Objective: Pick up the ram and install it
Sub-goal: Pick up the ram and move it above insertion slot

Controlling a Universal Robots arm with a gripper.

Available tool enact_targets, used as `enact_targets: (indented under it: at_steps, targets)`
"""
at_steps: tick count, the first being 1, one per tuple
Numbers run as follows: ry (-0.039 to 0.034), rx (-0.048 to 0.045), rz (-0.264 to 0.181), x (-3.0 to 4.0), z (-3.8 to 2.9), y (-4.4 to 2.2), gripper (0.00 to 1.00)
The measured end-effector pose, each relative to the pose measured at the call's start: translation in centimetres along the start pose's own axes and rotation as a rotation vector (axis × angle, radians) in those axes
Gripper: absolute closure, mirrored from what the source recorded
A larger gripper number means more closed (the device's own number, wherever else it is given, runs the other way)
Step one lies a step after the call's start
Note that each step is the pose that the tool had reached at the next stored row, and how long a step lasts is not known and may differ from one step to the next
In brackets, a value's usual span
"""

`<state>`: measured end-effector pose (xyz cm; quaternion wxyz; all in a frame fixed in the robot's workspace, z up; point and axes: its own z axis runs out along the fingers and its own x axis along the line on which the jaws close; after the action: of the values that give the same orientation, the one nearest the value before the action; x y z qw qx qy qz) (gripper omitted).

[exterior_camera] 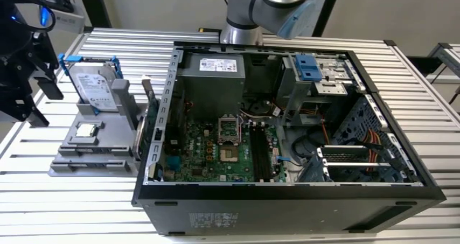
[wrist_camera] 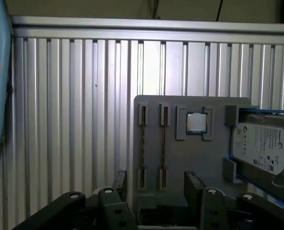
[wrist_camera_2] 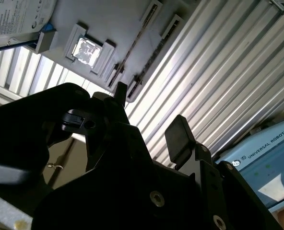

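Two ram sticks stand on edge in the grey holder (wrist_camera: 190, 167); in the first wrist view one ram (wrist_camera: 143, 146) sits beside the other (wrist_camera: 163, 146). The second wrist view shows them as thin dark strips (wrist_camera_2: 135, 44). In the exterior view the ram (exterior_camera: 148, 112) stands at the front of the holder. My gripper (wrist_camera: 157, 186) hovers off the holder's edge near the sticks' ends, open, with nothing between its fingers (wrist_camera_2: 180, 139). In the exterior view the gripper (exterior_camera: 40, 93) hangs at the far left, apart from the holder. The motherboard's black slots (exterior_camera: 259, 153) lie inside the case.
The holder also carries a square silver processor chip (wrist_camera: 197, 123) and a silver hard drive with blue handles (wrist_camera: 259, 148). The open computer case (exterior_camera: 374, 193) takes up the middle of the ribbed metal table (exterior_camera: 72, 201). The arm's base (exterior_camera: 241, 31) stands behind the case.
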<state>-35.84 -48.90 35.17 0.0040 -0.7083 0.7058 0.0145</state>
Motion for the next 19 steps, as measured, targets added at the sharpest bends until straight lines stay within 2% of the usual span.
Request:
enact_targets:
  at_steps: [19]
  targets:
    - [0.0, 0.0, 0.0, 0.02, 1.14, -0.03, 0.0]
